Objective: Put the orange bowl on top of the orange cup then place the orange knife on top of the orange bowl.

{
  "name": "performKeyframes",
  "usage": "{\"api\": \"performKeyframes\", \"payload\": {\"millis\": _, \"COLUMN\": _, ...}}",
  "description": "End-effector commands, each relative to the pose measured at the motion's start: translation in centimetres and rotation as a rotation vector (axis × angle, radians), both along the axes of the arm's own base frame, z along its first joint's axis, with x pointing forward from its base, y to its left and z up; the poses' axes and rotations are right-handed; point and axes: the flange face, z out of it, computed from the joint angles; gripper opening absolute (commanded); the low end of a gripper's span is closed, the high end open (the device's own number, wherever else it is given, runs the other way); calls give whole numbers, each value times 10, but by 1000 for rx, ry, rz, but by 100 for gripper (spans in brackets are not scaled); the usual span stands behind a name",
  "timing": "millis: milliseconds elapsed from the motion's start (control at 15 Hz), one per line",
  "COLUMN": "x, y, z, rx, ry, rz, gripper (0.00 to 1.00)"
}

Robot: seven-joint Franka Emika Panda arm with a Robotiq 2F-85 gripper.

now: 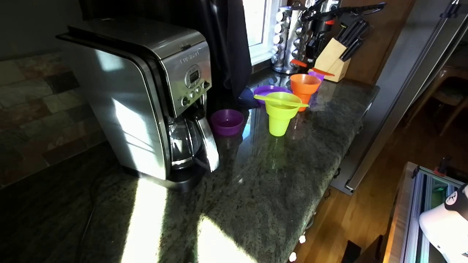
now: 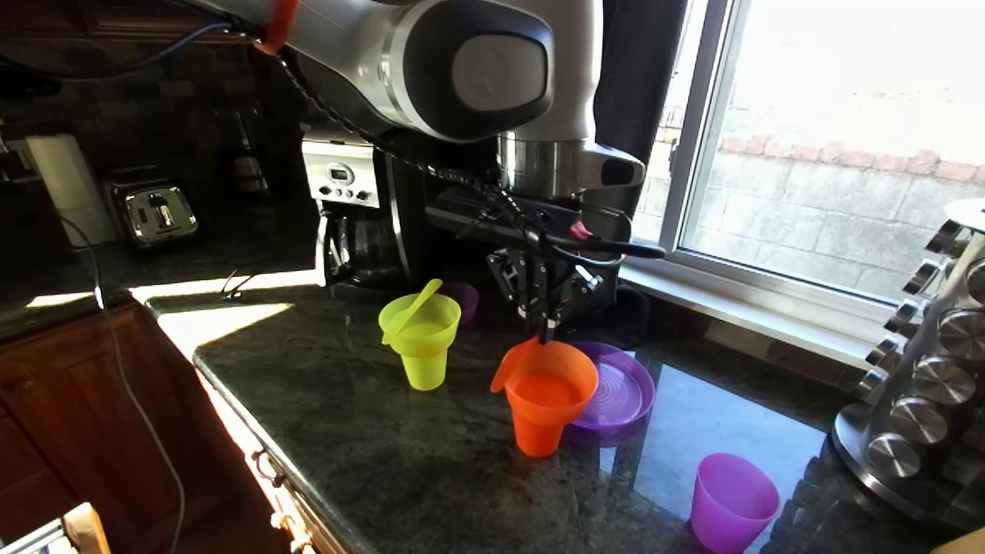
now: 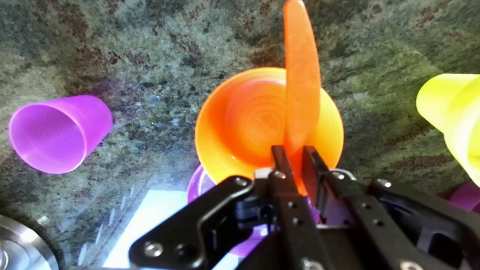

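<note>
A dark stone table (image 2: 431, 469) stretches before me, a silver coffee maker (image 1: 135, 98) standing on it. The black pincer (image 3: 294, 150) hangs low by the orange bowl (image 2: 551, 385), which sits on the orange cup (image 2: 538, 438). Nipped in that pincer is the orange knife (image 3: 302, 75), blade lying out over the bowl and past its rim.

I'm steering from afar in a kitchen: I see a coffee maker (image 1: 142, 98), toaster (image 2: 159, 214), knife block (image 1: 331, 56) and spice rack (image 2: 940, 381) on a dark stone surface (image 1: 270, 193) above wooden cabinets (image 2: 73, 385).
</note>
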Motion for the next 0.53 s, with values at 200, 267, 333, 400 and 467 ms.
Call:
{"api": "performKeyframes", "payload": {"millis": 200, "x": 9, "y": -5, "z": -16, "rx": 16, "ry": 87, "rz": 37, "gripper": 4}}
{"api": "performKeyframes", "payload": {"millis": 267, "x": 9, "y": -6, "z": -18, "rx": 17, "ry": 97, "rz": 36, "gripper": 4}}
{"api": "performKeyframes", "payload": {"millis": 333, "x": 9, "y": -6, "z": -21, "rx": 17, "ry": 104, "rz": 33, "gripper": 4}}
{"api": "performKeyframes", "payload": {"millis": 400, "x": 8, "y": -7, "z": -23, "rx": 18, "ry": 109, "rz": 31, "gripper": 4}}
{"api": "performKeyframes", "payload": {"millis": 467, "x": 9, "y": -7, "z": -25, "rx": 20, "ry": 110, "rz": 32, "gripper": 4}}
